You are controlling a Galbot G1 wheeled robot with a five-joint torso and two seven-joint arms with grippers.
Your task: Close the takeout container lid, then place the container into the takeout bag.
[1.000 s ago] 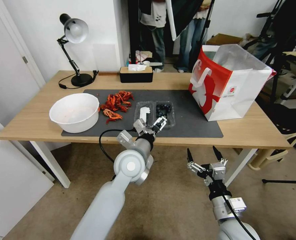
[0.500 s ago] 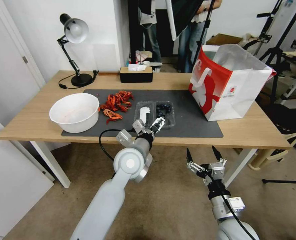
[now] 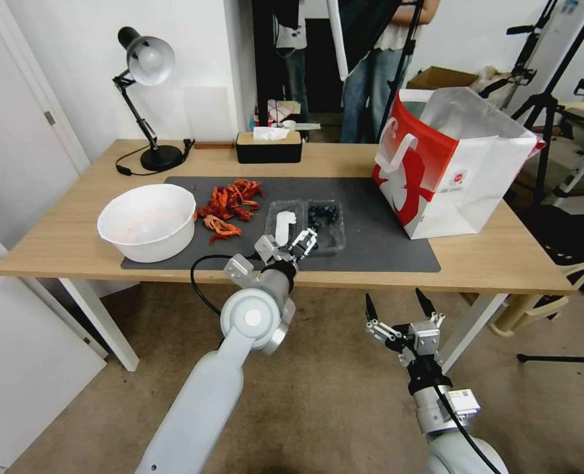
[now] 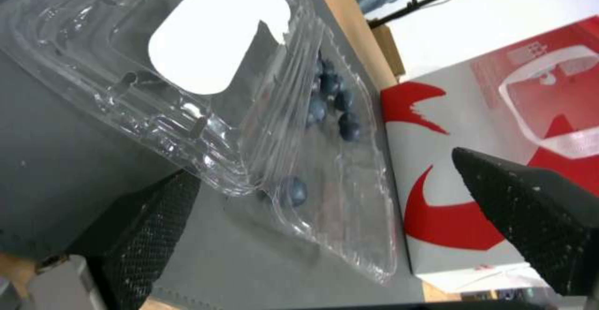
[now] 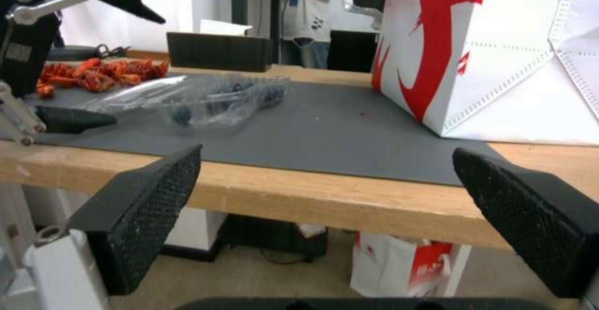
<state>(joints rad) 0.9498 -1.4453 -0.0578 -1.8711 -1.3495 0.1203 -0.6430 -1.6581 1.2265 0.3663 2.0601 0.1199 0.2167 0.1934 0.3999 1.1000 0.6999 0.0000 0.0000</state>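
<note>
While the container [image 3: 305, 224] lies open on the counter's grey mat [image 3: 384, 243], the left pincer [image 3: 303, 242] spreads empty at its near edge, hiding that rim. Left wrist: lid [image 4: 187, 52] tilted, bag [image 4: 499, 127] cropped. Right wrist: right pincer [image 5: 325, 221] agape in front of the counter.

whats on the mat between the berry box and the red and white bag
Nothing: in the head view the grey mat is bare between the takeout container and the takeout bag.
</note>
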